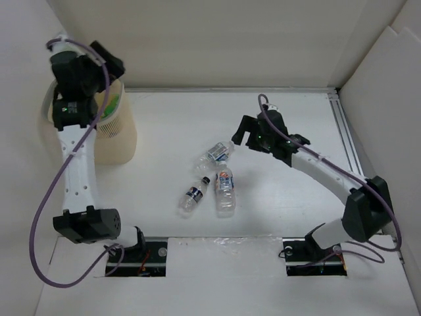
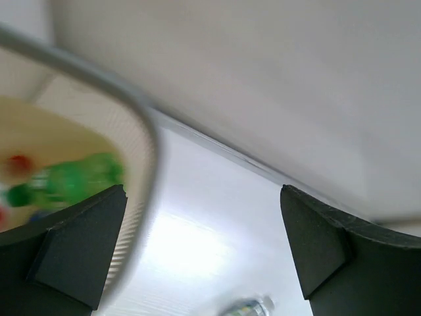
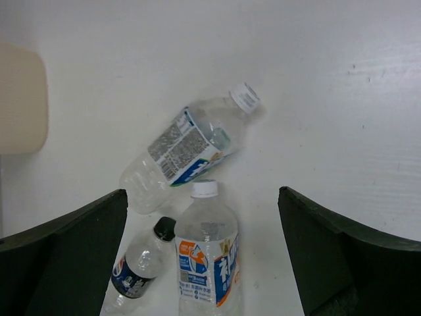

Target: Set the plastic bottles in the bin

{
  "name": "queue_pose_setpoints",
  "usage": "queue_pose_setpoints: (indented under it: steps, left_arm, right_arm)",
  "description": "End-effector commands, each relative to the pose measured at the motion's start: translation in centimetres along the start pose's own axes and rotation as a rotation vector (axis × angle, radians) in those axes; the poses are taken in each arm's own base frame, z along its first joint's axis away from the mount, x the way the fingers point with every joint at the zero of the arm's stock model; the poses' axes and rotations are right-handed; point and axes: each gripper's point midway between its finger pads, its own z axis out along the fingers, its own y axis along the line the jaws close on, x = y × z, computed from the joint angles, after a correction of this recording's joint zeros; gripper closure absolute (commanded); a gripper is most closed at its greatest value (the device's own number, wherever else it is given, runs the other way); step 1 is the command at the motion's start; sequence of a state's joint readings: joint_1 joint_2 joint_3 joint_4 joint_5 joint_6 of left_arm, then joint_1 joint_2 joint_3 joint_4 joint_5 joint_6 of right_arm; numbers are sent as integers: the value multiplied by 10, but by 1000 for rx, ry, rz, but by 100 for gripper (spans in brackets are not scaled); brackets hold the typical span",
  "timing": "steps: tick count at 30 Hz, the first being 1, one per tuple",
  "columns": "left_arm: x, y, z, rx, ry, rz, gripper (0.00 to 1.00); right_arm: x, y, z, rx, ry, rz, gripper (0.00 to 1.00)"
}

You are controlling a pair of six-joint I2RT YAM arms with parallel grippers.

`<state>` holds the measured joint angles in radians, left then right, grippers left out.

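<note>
Three plastic bottles are seen lying on the table (image 1: 296, 118) in a loose cluster, well apart from the bin (image 1: 122, 141), which stands at the far left; a green bottle (image 2: 72, 178) is already seen inside the bin, with something red beside it that is too blurred to be named. The left gripper (image 2: 202, 191) is held above the bin's grey rim, its fingers spread wide with nothing between them. The right gripper (image 1: 241, 133) is poised over the cluster, its fingers likewise spread and empty; it is plainly the nearer arm, and the next pick is judged to be its work.

In the right wrist view the orange-and-blue labelled bottle (image 3: 207, 257) is framed midway between the two fingers, with its long axis running straight away from the camera and so across the line on which the fingers close; little turning of the wrist is judged to be needed for it, only a descent. The tilted bottle (image 3: 191, 148) lies just beyond it, on a diagonal, its white cap pointed up and to the right of the view; a twist would be called for there. The first bottle's cap is close against the tilted bottle's side; whether they touch cannot be told. The dark-labelled bottle (image 3: 141, 270) lies just beside, towards the left-hand finger in that view, and could be nudged on the way down.
</note>
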<state>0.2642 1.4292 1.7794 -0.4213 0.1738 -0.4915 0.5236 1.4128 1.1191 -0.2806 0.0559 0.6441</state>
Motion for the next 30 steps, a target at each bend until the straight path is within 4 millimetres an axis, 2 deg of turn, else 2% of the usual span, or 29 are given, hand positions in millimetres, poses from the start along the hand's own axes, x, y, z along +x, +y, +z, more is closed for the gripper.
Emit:
queue_pose_setpoints:
  steps: [1,2,3,4,5,7,8,10,11,12,13,14,15,18,23,24,25,27,28,29,30]
  left_arm:
    - [3,-92,-37,158,-64,153,0]
    - [11,-94,-34,130,-57,171,0]
    - [20,-98,-32,126,-36,188,0]
    - [30,-112,-36,163,-16,195,0]
    - [43,-112,-33,164,14,202,0]
    - [50,-127,-44,228,17,216,0]
    - [64,-138,-47,264,49,224,0]
    - [71,-150,-56,320,67,237,0]
    - [78,-158,-64,349,76,253,0]
    - [76,-163,-71,368,71,252,0]
    - [82,-164,-72,373,84,255,0]
    - [80,-167,-78,388,76,266,0]
    - [79,-165,-81,388,75,266,0]
    - [74,-169,-92,417,68,262,0]
    - [87,-169,-94,448,109,269,0]
    - [87,-169,-94,448,109,269,0]
    - [87,-170,-96,461,108,268,0]
    - [92,-171,-97,475,126,270,0]
    - [92,-174,-98,491,124,269,0]
    - [94,-173,-100,500,129,280,0]
    - [98,-175,-100,522,138,281,0]
  right_arm:
    - [-6,6,21,110,-58,104,0]
    - [-1,7,28,130,-45,111,0]
    - [-2,18,32,128,-44,114,0]
    - [4,18,38,152,-25,114,0]
    - [15,13,55,182,2,137,0]
    - [25,23,68,175,21,143,0]
    - [35,21,83,186,44,171,0]
    - [46,27,93,189,65,179,0]
    - [45,30,98,187,63,180,0]
    - [58,27,107,209,90,180,0]
    - [63,26,112,219,108,193,0]
    - [65,35,115,215,116,194,0]
    - [77,23,121,270,142,198,0]
    - [86,27,126,282,138,207,0]
    - [111,2,150,333,203,246,2]
    - [108,2,155,315,220,268,4]
    - [109,6,159,300,225,273,17]
    - [101,0,166,289,219,299,33]
    - [91,-3,169,272,206,307,46]
    - [82,-1,177,232,186,320,54]
    - [70,2,180,200,175,330,68]
